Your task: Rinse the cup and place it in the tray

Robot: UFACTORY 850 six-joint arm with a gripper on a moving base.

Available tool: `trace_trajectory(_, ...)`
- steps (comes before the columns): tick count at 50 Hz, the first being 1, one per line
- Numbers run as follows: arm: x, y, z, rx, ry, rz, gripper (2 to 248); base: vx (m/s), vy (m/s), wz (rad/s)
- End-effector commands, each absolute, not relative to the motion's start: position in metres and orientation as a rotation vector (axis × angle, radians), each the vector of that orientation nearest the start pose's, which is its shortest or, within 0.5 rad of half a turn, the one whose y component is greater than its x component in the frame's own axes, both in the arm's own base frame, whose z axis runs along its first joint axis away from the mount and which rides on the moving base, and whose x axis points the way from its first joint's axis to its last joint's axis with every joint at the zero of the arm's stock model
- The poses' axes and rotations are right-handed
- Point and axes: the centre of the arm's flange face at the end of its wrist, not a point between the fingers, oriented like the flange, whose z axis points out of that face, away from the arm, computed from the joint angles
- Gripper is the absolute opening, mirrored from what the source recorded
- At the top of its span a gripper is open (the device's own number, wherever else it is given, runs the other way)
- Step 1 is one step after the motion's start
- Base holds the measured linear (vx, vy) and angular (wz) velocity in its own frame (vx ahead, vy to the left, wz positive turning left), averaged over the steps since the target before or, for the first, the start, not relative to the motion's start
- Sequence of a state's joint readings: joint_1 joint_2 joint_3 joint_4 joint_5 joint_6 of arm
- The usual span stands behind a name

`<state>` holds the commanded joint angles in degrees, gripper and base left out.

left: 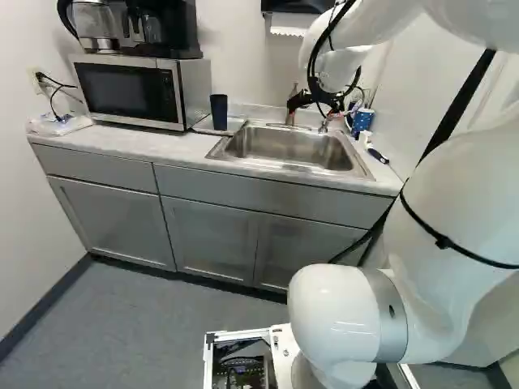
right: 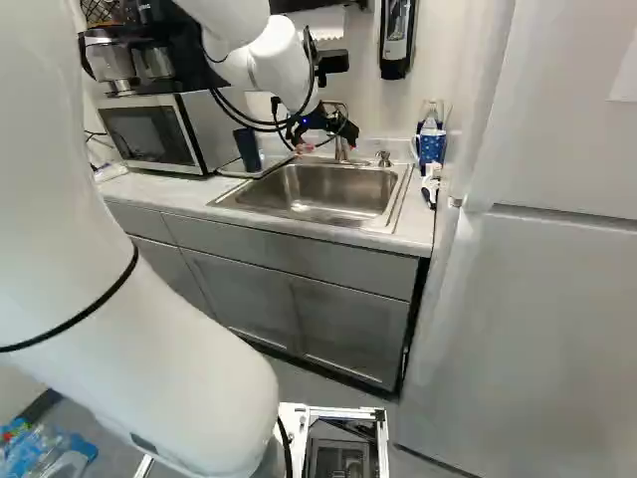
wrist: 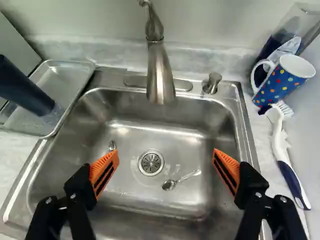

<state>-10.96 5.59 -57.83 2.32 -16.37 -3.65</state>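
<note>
One cup (wrist: 24, 89) stands in one tray (wrist: 68, 80) (one tool (right: 327, 139), spread wide).

White arm (left: 454, 203) outstretched, claw (right: 326, 139) spread wide

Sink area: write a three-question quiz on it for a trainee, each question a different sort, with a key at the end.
1. True or false: the gripper stands open above the sink.
2. The dark cup stands in: A) the sink; B) the metal tray; C) the microwave.
3. Fill in: a long-handled ____ lies beside the dotted mug.

Key: 1. True. 2. B. 3. Brush.
</note>
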Motion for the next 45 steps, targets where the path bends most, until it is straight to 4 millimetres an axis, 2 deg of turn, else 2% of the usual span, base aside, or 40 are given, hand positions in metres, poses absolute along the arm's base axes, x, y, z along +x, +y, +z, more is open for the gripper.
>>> trace_trajectory(28,0.446,-0.085,0.621,-3.038,0.242,-0.937,247,0.0,0.0,0.0)
trace_trajectory(45,0.445,-0.085,0.621,-3.039,0.242,-0.932,247,0.0,0.0,0.0)
